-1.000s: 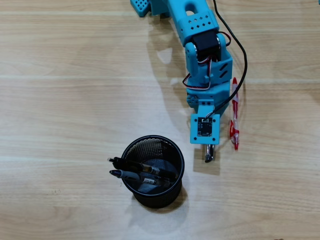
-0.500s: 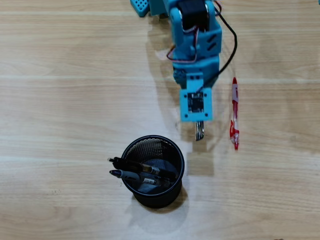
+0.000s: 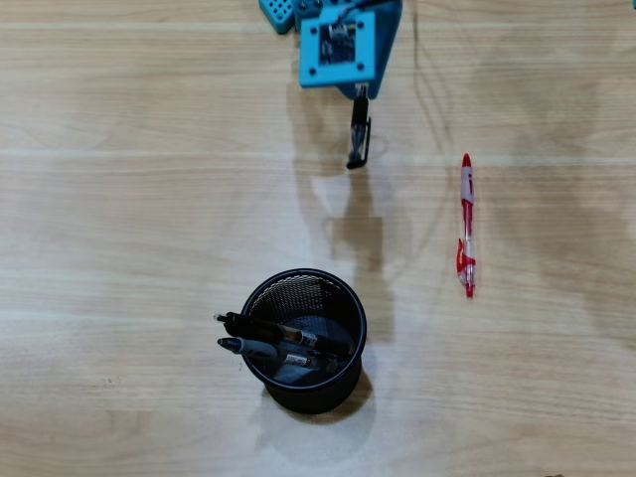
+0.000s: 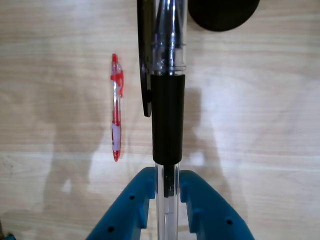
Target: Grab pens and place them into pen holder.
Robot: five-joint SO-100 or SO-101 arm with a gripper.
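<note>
— Two pens (image 3: 273, 343) are seen lying across the pen holder (image 3: 350, 316), and one clear pen (image 4: 167, 90) is clamped between the jaws of the gripper (image 4: 166, 184), high above the table (image 3: 119, 199).

— Noted. A light, stiff, slick barrel is judged there; the black rubber sleeve (image 4: 167, 120) would likely give a surer hold.

— A red pen (image 3: 465, 227) is left flat on the wood, well apart from the holder.

— The arm is mostly cut off at the overhead view's top edge.
</note>
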